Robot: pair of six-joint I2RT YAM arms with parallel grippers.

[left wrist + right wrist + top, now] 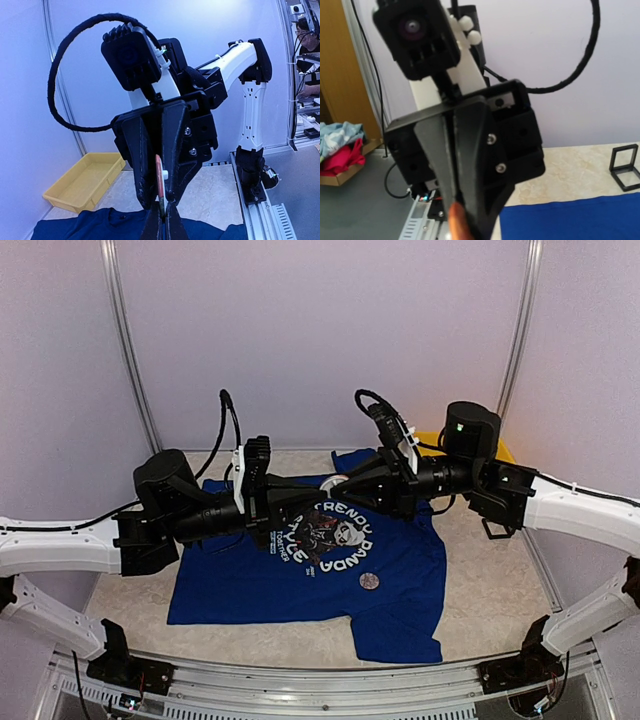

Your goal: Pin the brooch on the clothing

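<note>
The royal-blue T-shirt [400, 580] with a white panda print lies flat on the table, and also shows in the wrist views [100, 225] [580, 220]. Both arms meet above its print. The brooch [159, 180], a thin disc seen edge-on with a red rim and a white back stud, hangs in the air there [335, 483]. My left gripper [163, 212] is shut on its lower edge. The right gripper [350, 482] comes from the other side, and its fingers [176, 145] are closing on the disc's two faces. In the right wrist view the brooch [457, 222] is an orange blur.
A small round disc [368, 581] lies on the shirt below the print. A yellow tray [82, 182] stands at the table's back corner [505, 450]. A small black frame [625, 167] stands on the table beside the shirt. White walls close the back and sides.
</note>
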